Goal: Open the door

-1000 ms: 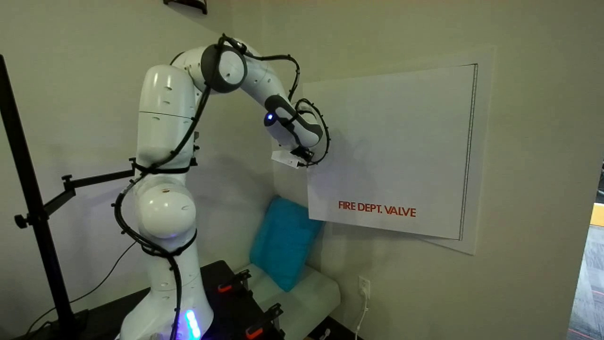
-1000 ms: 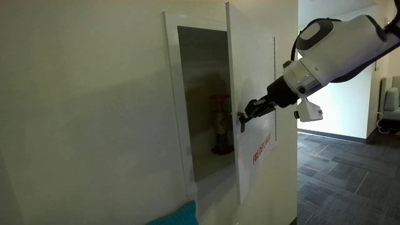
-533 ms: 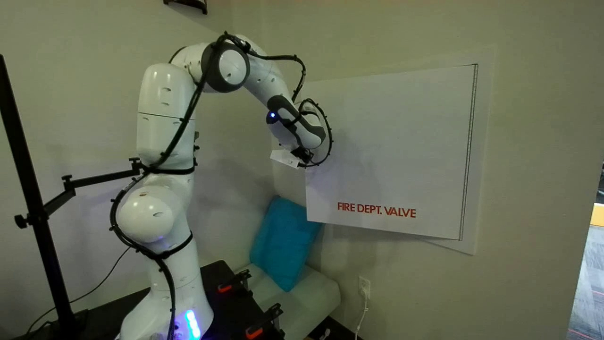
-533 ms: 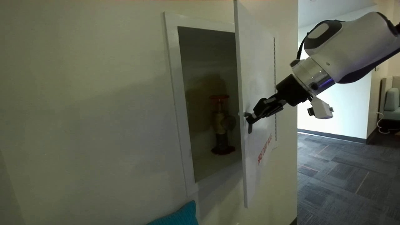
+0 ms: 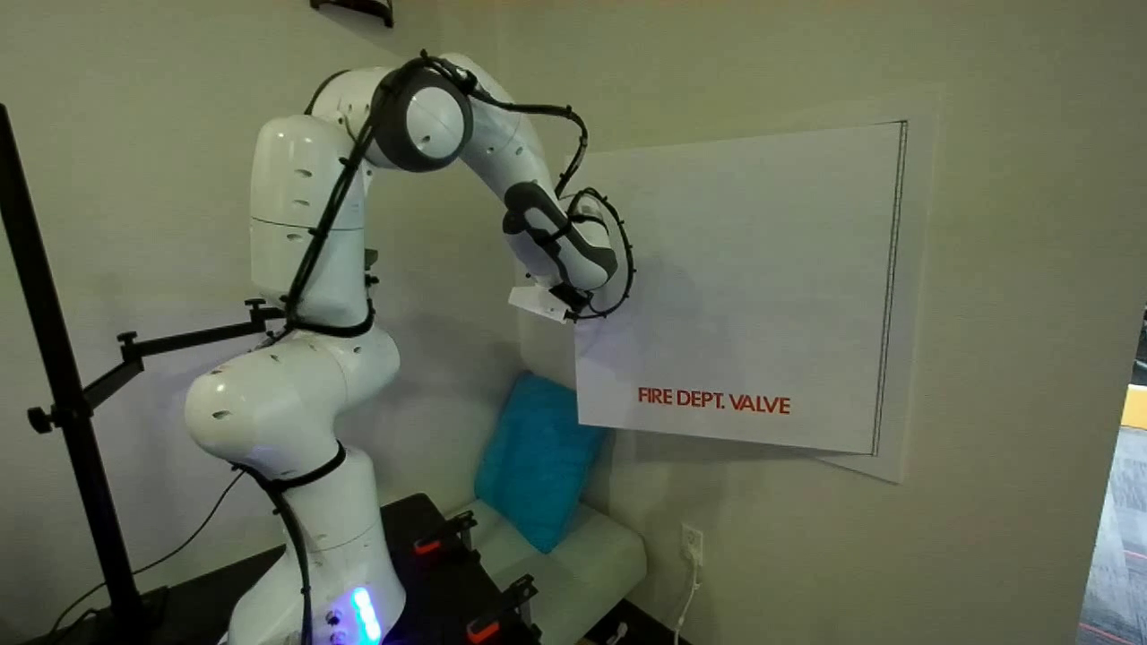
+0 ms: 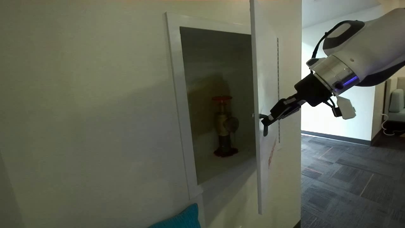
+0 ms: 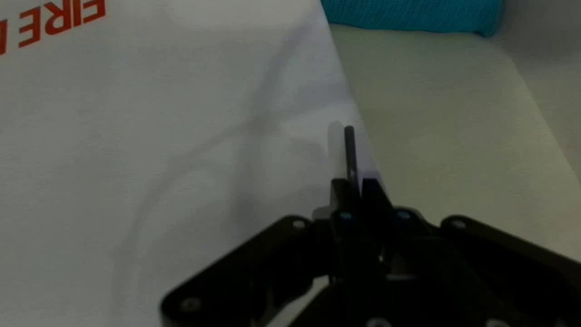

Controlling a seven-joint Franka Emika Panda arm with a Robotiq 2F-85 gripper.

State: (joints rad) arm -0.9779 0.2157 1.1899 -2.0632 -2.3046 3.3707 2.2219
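The door (image 5: 762,269) is a flat white panel with red "FIRE DEPT. VALVE" lettering, hinged along its far edge. In an exterior view the door (image 6: 267,76) stands swung out from its frame, nearly edge-on. Its dark latch (image 6: 265,130) sticks out near the free edge. My gripper (image 6: 266,121) is at the latch on the door's outer face. In the wrist view my gripper (image 7: 357,186) has its fingers closed around the latch (image 7: 350,152), with the latch's end showing past the tips. The door (image 7: 181,113) fills the left there. The wrist hides the fingertips in an exterior view.
The open recess holds a valve with a red wheel (image 6: 222,98). Its white frame (image 6: 177,82) is on the wall. A teal cushion (image 5: 542,461) stands on a pale seat (image 5: 582,546) below the door. A black post (image 5: 63,358) stands beside the arm.
The door has swung further out from its frame, showing more of the recess and valve. My gripper has moved with the latch, and the arm's elbow has shifted back.
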